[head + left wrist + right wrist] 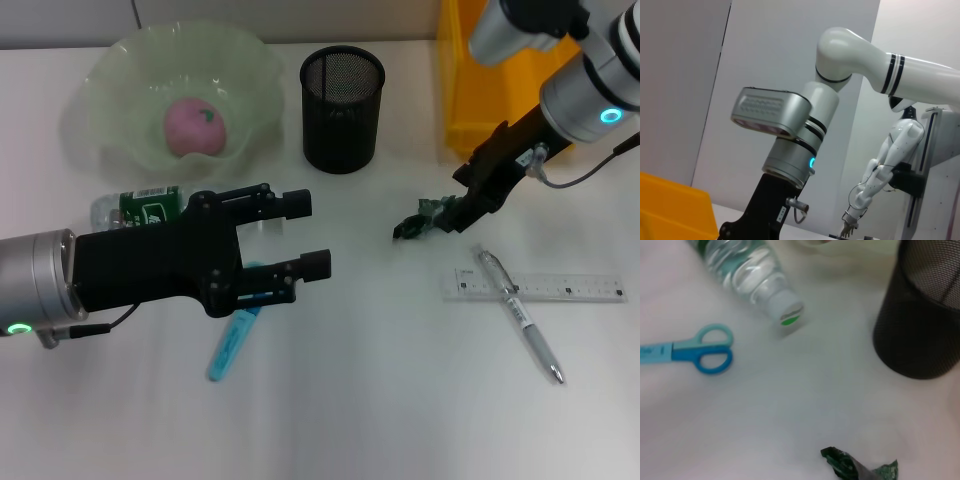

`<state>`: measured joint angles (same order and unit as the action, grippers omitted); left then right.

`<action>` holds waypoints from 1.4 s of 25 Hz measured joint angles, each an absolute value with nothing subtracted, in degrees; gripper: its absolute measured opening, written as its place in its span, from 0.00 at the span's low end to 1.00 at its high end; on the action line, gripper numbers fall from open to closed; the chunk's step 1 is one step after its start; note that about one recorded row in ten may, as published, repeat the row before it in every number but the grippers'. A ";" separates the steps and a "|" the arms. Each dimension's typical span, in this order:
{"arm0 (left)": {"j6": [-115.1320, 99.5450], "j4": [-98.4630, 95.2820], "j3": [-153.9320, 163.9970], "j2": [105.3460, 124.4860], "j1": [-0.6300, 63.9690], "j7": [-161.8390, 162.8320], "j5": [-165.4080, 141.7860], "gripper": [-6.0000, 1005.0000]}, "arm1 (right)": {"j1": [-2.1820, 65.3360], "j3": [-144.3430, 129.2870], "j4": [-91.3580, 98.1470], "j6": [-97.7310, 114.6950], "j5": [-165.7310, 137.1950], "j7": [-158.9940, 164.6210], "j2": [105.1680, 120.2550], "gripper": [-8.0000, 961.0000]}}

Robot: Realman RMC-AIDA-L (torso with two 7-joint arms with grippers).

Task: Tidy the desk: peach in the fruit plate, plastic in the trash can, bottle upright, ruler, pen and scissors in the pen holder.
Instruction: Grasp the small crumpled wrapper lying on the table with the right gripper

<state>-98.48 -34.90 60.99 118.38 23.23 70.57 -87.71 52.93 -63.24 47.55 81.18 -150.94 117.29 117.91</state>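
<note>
White desk (360, 400) carries crumpled green plastic (425, 217) near the mesh pen holder (343, 108); right tool (450, 218) pinches its edge, left tool (305, 235) hovers wide; light, floppy, crinkly scrap

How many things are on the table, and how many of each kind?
Peach: 1
Fruit plate: 1
Pen holder: 1
Bottle: 1
Scissors: 1
Plastic scrap: 1
Ruler: 1
Pen: 1
Yellow trash can: 1
Total: 9
</note>
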 joint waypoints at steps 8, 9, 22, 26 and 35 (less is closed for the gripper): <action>-97.86 -34.89 60.88 118.38 23.25 70.57 -87.71 0.71 | 53.12 -63.46 46.37 78.82 -151.77 112.25 118.10 0.76; -97.72 -34.89 60.88 118.39 23.27 70.57 -87.71 0.71 | 53.12 -63.56 46.23 78.32 -151.99 111.96 118.10 0.76; -96.46 -34.89 60.99 118.47 23.85 70.57 -87.63 0.71 | 53.46 -64.77 41.17 71.72 -152.06 110.27 119.29 0.73; -96.15 -34.89 60.99 118.47 24.11 70.58 -87.62 0.71 | 53.48 -64.84 40.32 70.39 -151.49 110.27 119.38 0.72; -96.02 -34.89 60.99 118.41 24.88 69.43 -87.62 0.71 | 53.53 -66.36 38.71 68.53 -150.38 110.30 119.45 0.69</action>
